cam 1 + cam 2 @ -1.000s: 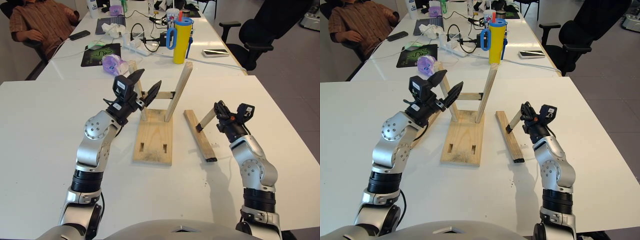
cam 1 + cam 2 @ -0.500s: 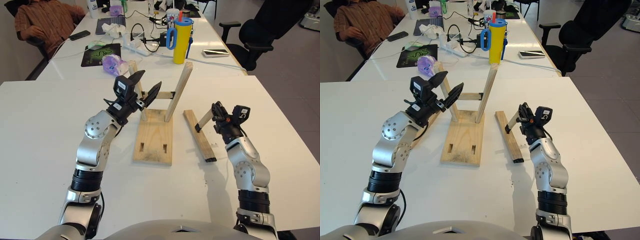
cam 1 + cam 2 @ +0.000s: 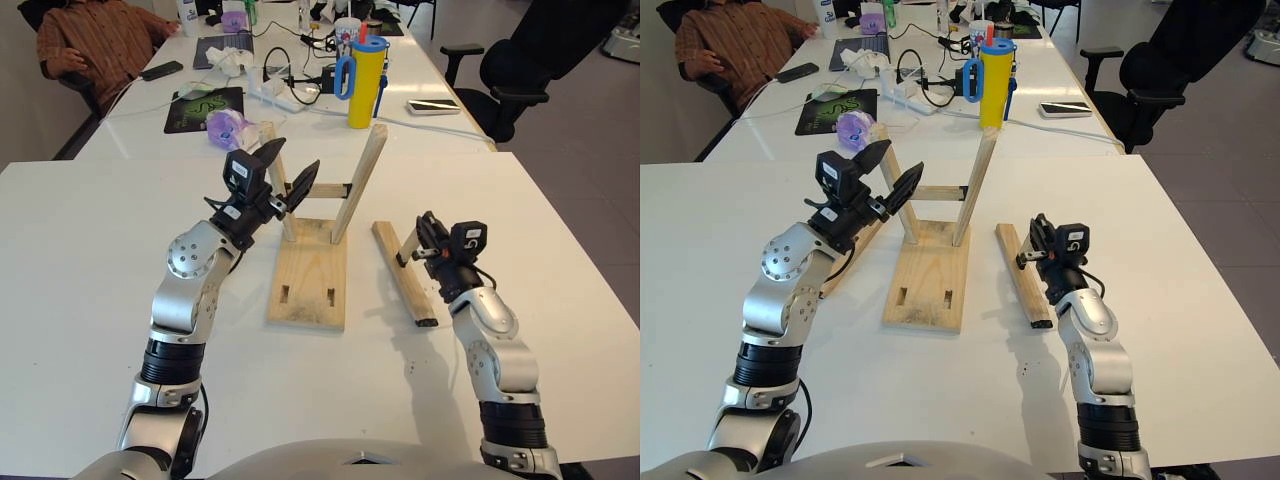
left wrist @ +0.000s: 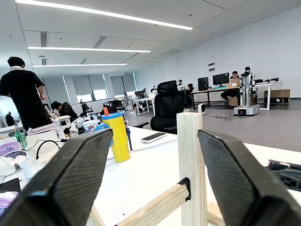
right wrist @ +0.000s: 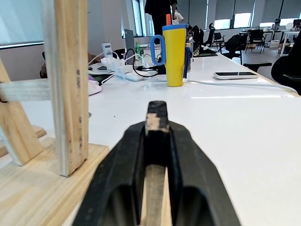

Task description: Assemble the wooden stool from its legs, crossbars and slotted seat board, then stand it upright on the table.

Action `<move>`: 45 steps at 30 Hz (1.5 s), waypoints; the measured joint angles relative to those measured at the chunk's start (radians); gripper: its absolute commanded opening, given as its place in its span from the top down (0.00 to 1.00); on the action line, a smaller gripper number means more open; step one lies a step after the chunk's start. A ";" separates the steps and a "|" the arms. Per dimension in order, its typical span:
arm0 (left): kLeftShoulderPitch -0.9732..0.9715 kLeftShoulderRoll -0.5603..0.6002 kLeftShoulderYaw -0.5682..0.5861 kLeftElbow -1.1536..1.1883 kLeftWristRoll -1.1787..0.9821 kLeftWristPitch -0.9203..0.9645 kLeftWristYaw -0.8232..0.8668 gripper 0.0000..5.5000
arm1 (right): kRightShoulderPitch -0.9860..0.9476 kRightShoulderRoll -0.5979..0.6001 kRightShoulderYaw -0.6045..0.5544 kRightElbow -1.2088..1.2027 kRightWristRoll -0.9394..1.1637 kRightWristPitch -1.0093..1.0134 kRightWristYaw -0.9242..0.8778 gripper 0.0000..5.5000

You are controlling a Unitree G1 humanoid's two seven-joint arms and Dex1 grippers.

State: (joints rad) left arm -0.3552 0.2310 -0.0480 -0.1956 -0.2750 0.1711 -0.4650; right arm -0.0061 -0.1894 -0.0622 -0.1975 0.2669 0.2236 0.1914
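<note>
The slotted seat board lies flat on the white table. Two legs stand in its far slots, the taller right leg joined to the left one by a crossbar. My left gripper hangs open near the left leg's upper part; in the left wrist view its fingers frame the right leg. A loose leg lies right of the board with a short crossbar sticking up from it. My right gripper is shut on that crossbar.
A yellow tumbler with a blue handle stands on the table behind, along with cables, a phone and a mouse pad. An office chair is at the far right. Bare table lies in front of the board.
My right arm has swung inward toward the board, still holding the short crossbar; the loose leg has shifted only slightly. The left arm has kept still.
</note>
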 measured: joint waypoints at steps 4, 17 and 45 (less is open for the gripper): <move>0.000 0.000 0.000 0.000 0.000 0.000 0.000 0.39 | -0.001 0.000 0.011 0.010 -0.025 -0.020 0.000 0.92; 0.000 0.001 -0.001 0.000 0.001 0.000 -0.001 0.39 | -0.006 -0.023 0.027 -0.066 -0.057 0.023 0.014 0.69; 0.000 -0.020 0.004 0.011 0.002 -0.004 0.027 0.39 | -0.307 0.048 0.057 0.103 -0.174 0.118 -0.149 0.58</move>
State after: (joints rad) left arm -0.3552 0.2110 -0.0436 -0.1850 -0.2727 0.1673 -0.4383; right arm -0.3126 -0.1418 -0.0050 -0.0943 0.0931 0.3413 0.0425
